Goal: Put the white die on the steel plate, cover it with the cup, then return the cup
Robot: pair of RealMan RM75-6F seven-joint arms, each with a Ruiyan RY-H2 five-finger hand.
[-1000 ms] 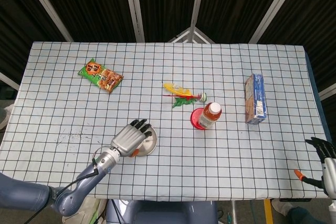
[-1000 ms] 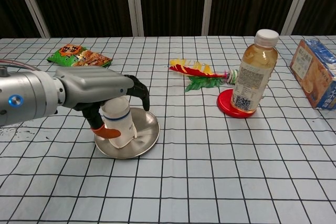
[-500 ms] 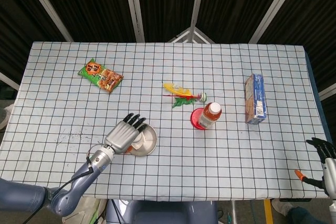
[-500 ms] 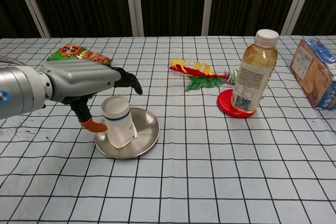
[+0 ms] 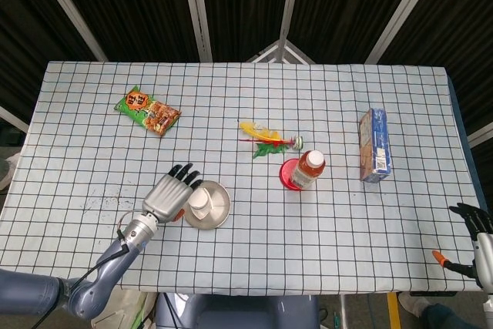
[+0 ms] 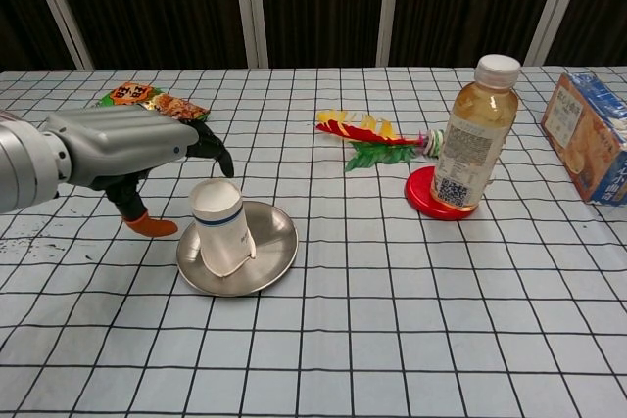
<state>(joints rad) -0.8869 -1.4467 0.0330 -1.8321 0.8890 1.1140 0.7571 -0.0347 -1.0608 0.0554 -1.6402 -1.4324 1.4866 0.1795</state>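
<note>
A white paper cup (image 6: 221,227) with a blue band stands upside down on the steel plate (image 6: 269,252), left of the table's middle; from above the cup (image 5: 202,203) sits inside the plate (image 5: 219,207). The white die is hidden from both views. My left hand (image 6: 122,152) hovers just left of the cup, fingers spread and off it, holding nothing; in the head view this left hand (image 5: 168,194) lies beside the plate's left rim. My right hand (image 5: 476,223) hangs off the table's right front corner, empty, fingers apart.
A snack bag (image 5: 147,110) lies far left. A feather shuttlecock (image 5: 266,141) lies mid-table. A bottle (image 6: 472,134) stands on a red lid (image 6: 424,195) right of the plate. A blue box (image 5: 373,145) lies at the right.
My left hand let go of the cup and drew back to the left, fingers closing slightly. The cup stays upside down on the plate.
</note>
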